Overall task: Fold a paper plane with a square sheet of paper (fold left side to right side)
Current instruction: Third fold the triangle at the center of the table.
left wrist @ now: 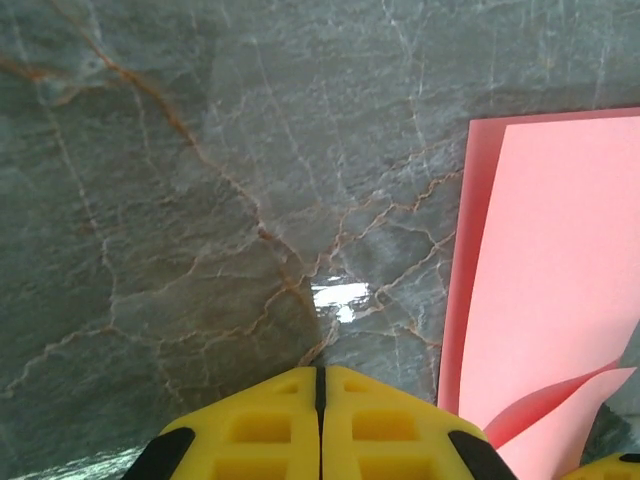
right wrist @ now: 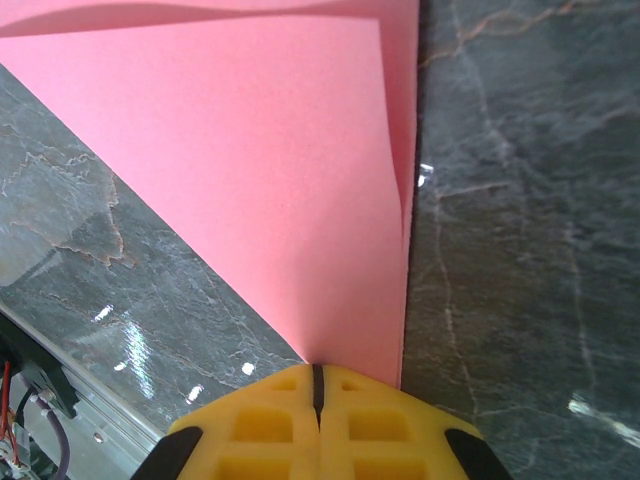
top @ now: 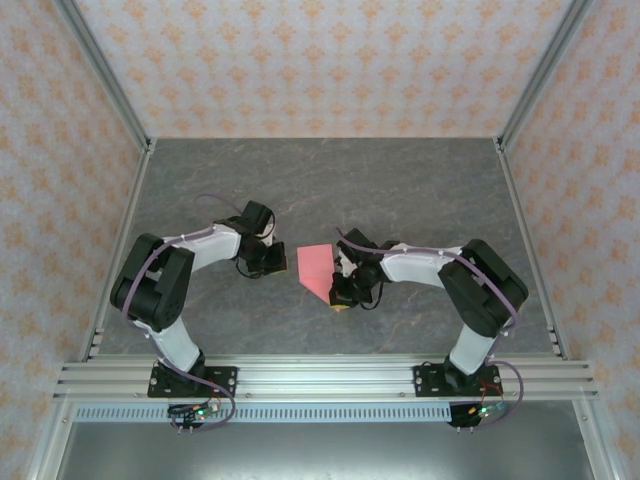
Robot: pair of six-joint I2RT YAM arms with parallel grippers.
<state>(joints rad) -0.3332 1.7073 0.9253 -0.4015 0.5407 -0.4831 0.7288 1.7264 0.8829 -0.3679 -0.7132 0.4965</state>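
The square sheet of paper (top: 315, 267) lies folded on the table's middle, salmon pink, tapering to a point toward the near edge. My right gripper (top: 341, 300) is shut, its yellow fingertips (right wrist: 290, 400) set down on that near point of the sheet (right wrist: 260, 170), with nothing between the jaws. In that view the upper layer lifts slightly along the right edge. My left gripper (top: 272, 262) is shut just left of the sheet, over bare table (left wrist: 200, 200) and clear of the paper (left wrist: 560, 260). A loose flap (left wrist: 560, 405) curls up at the sheet's near end.
The table is dark grey marble (top: 400, 190), boxed in by patterned walls (top: 320, 60) at the back and both sides. An aluminium rail (top: 320, 378) with both arm bases runs along the near edge. The right gripper's yellow tip (left wrist: 612, 466) shows beside the flap.
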